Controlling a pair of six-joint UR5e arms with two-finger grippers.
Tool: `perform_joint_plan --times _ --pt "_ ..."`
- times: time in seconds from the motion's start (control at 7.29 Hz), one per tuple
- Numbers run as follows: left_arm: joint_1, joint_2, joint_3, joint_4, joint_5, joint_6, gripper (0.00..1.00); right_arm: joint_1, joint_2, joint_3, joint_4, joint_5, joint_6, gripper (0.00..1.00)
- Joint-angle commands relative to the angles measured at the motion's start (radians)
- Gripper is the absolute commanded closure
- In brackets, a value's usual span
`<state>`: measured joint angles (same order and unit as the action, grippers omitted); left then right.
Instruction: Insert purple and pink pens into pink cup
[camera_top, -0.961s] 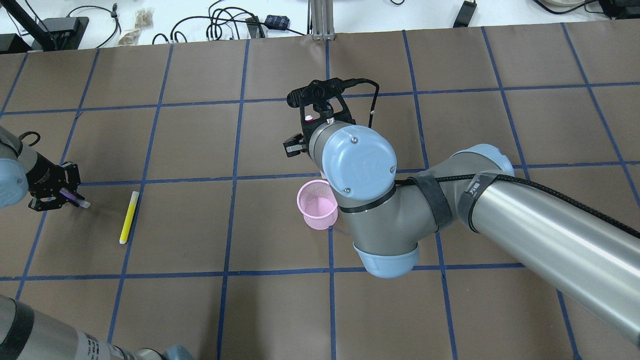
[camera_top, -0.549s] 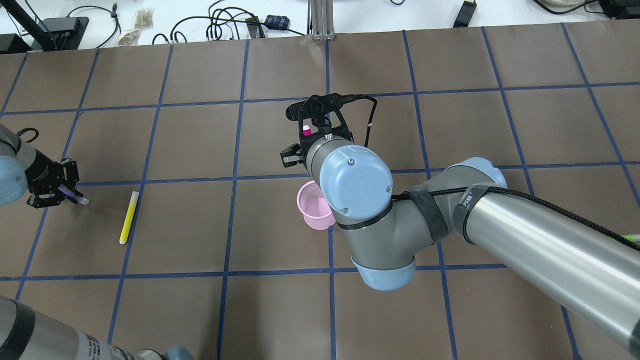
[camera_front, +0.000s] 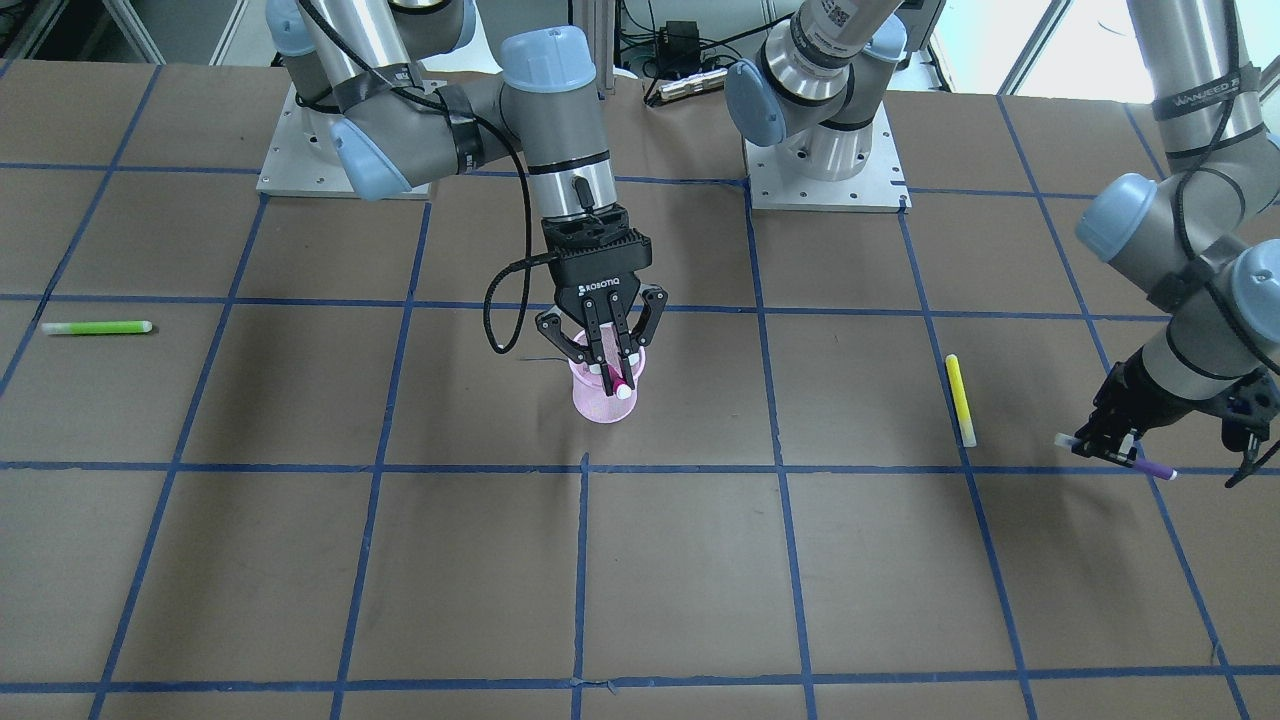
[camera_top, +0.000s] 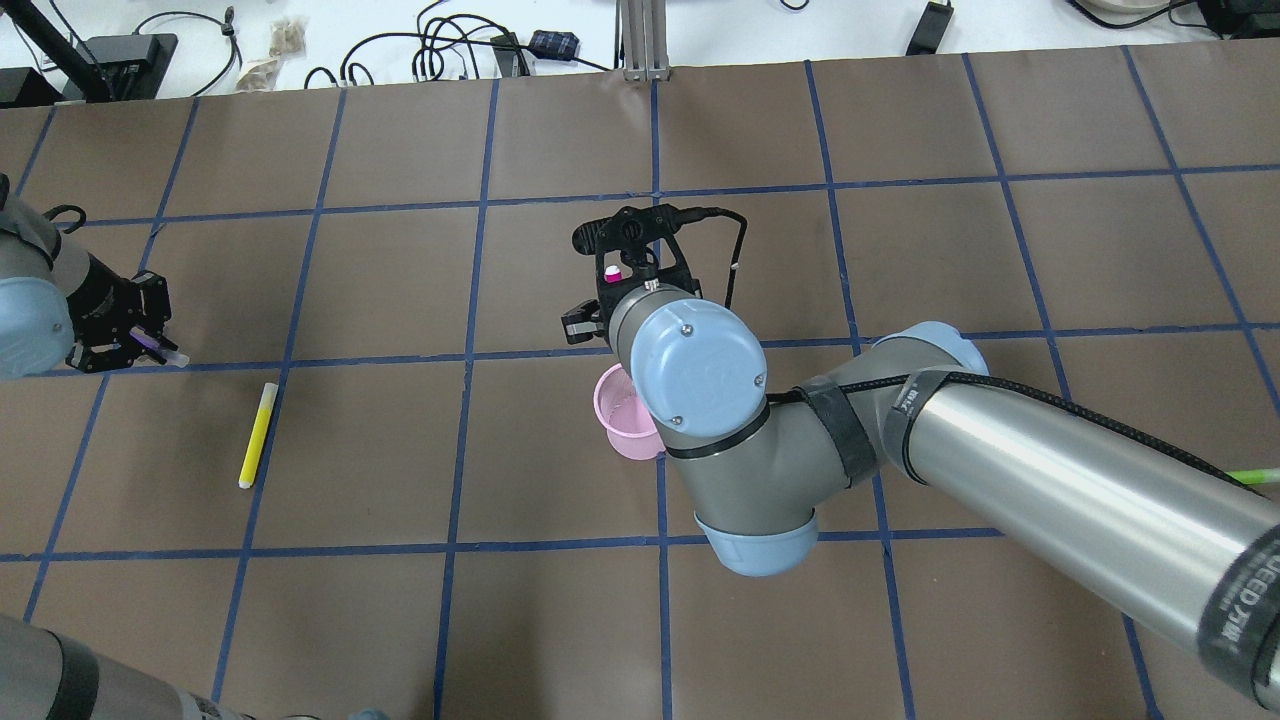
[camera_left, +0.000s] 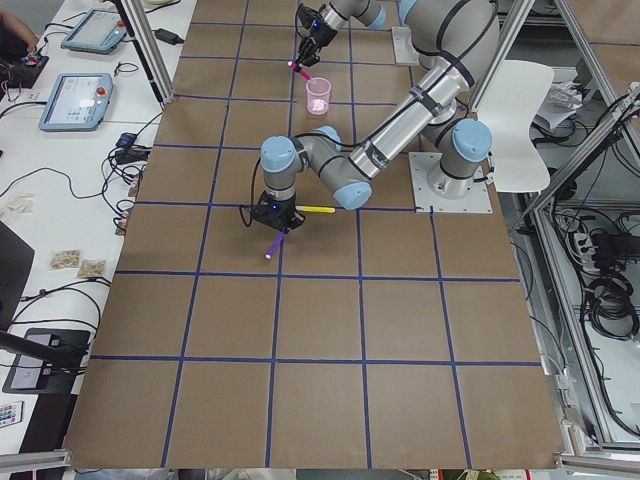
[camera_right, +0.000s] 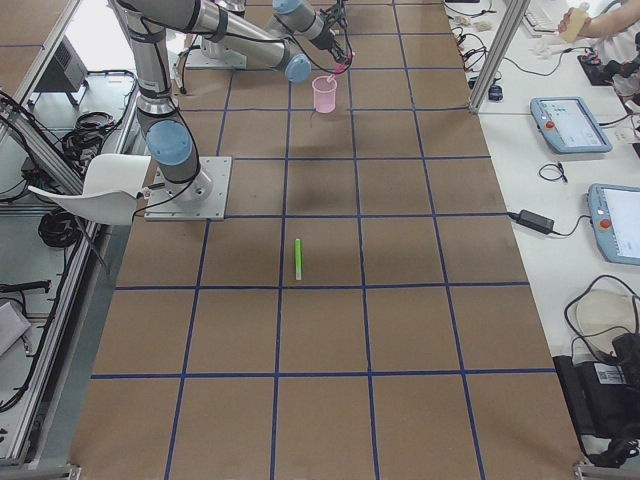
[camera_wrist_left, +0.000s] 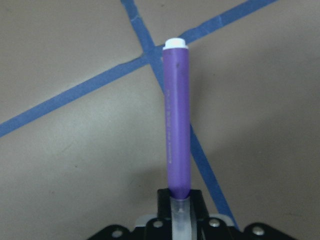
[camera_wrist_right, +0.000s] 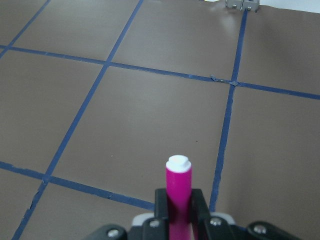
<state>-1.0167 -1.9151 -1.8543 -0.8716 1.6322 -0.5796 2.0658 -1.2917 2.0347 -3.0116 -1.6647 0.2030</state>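
The right end effector (camera_front: 610, 372) is clenched on the pink pen (camera_front: 618, 384), whose white-capped end sticks out beyond the grip. The pen is tilted and hangs just above the pink cup (camera_front: 600, 408), over the side of the rim away from the robot, not inside it. The mesh cup stands upright near the middle of the counter (camera_front: 400, 560). Far off on the robot's left, the left end effector (camera_front: 1108, 445) is clamped on the purple pen (camera_front: 1155, 467) near one end. The wrist view shows most of the barrel jutting forward over blue tape lines (camera_wrist_left: 75, 92). A yellow pen (camera_front: 961, 400) lies flat between that end effector and the cup, nearer the former. A green pen (camera_front: 95, 327) lies well apart on the robot's right
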Motion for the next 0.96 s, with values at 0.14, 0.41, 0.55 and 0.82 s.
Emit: perform_joint_plan --times 0.14,0.41,0.55,0.82 --pt "-0.167 0.070 0.001 -0.013 0.008 -0.193 1.00 0.005 0.026 0.004 0.000 -0.001 0.006 1.00" --pt "-0.297 0.103 0.001 -0.017 0.064 -0.325 1.00 0.027 0.029 0.037 -0.003 -0.021 0.007 0.55" --pt "-0.362 0.110 0.001 -0.006 0.105 -0.365 1.00 0.027 0.028 0.053 -0.010 -0.029 0.007 0.19" --pt "-0.477 0.117 0.003 -0.004 0.164 -0.524 1.00 0.024 0.016 0.044 -0.001 -0.029 0.036 0.00"
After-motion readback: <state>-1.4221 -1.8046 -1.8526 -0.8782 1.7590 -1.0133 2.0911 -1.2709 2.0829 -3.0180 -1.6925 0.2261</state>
